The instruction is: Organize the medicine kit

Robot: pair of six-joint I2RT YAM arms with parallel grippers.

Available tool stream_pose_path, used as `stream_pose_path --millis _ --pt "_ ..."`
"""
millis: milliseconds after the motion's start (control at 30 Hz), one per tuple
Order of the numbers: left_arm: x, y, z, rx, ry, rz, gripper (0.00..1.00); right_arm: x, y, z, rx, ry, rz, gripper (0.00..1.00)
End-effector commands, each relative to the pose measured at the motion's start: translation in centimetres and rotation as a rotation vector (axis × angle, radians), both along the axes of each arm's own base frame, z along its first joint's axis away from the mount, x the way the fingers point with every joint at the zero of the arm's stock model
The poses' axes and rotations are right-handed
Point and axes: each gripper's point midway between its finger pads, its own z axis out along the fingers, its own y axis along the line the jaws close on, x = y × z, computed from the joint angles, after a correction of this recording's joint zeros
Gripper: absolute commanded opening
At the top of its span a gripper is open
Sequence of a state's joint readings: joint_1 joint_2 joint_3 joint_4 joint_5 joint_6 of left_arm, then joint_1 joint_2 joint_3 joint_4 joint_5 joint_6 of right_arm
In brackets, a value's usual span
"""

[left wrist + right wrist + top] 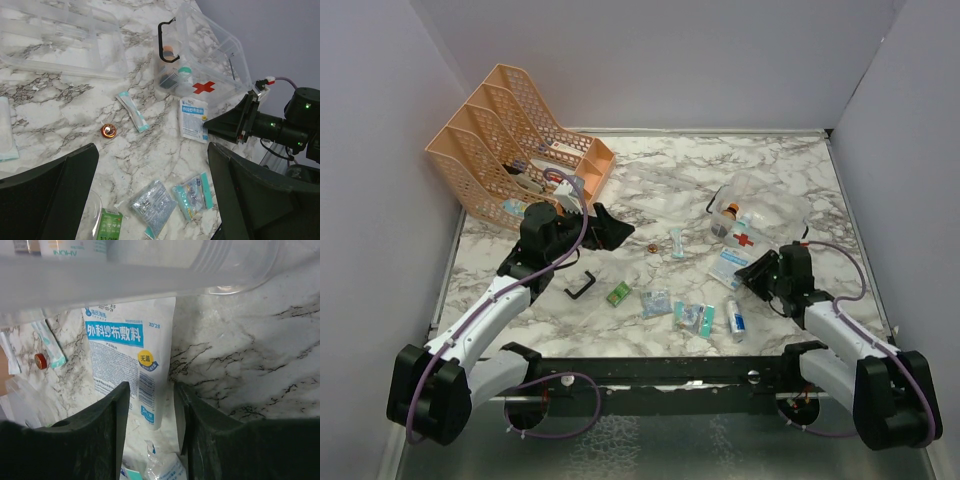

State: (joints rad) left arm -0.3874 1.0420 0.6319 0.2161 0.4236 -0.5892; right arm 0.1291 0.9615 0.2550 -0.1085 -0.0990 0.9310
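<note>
The medicine kit (752,208) is a clear box with a red cross (203,87) and a black handle, lying at the right of the marble table with small bottles inside. A white packet with a blue label (127,347) lies flat just in front of it. My right gripper (152,390) is low over the table, its fingers a narrow gap apart on either side of the packet's near end. In the top view that right gripper (747,275) points at the packet (728,265). My left gripper (152,147) hangs wide open above the table with nothing in it.
A peach mesh rack (515,140) stands at the back left. Loose items lie mid-table: a copper disc (109,131), a teal-edged strip (132,111), a silver packet (152,202), a teal packet (192,195), a green box (109,225), a black clip (582,285) and a white tube (735,320). A clear tray (60,40) lies behind.
</note>
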Motion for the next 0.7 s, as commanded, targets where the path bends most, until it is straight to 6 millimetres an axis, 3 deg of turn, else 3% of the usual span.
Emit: stream_pose_path --millis 0,133,267,467,667 --pt "0.2 -0.5 2.2 -0.028 -0.058 -0.017 0.94 1.1 -0.1 -0.7 -0.001 -0.023 -0.028 0.39" --pt "0.3 -0.4 2.3 -0.028 -0.061 -0.013 0.94 1.4 -0.2 -0.8 -0.011 -0.012 -0.045 0.18" --pt "0.3 -0.3 2.3 -0.027 -0.063 -0.008 0.94 1.6 -0.1 0.3 -0.02 -0.033 -0.04 0.03" --pt "0.1 -0.7 2.4 -0.033 -0.06 -0.033 0.94 1.0 0.6 2.9 -0.007 -0.043 0.011 0.01" --pt "-0.3 -1.5 1.9 -0.042 -0.032 -0.07 0.94 0.6 3.0 7.7 0.049 -0.119 0.177 0.01"
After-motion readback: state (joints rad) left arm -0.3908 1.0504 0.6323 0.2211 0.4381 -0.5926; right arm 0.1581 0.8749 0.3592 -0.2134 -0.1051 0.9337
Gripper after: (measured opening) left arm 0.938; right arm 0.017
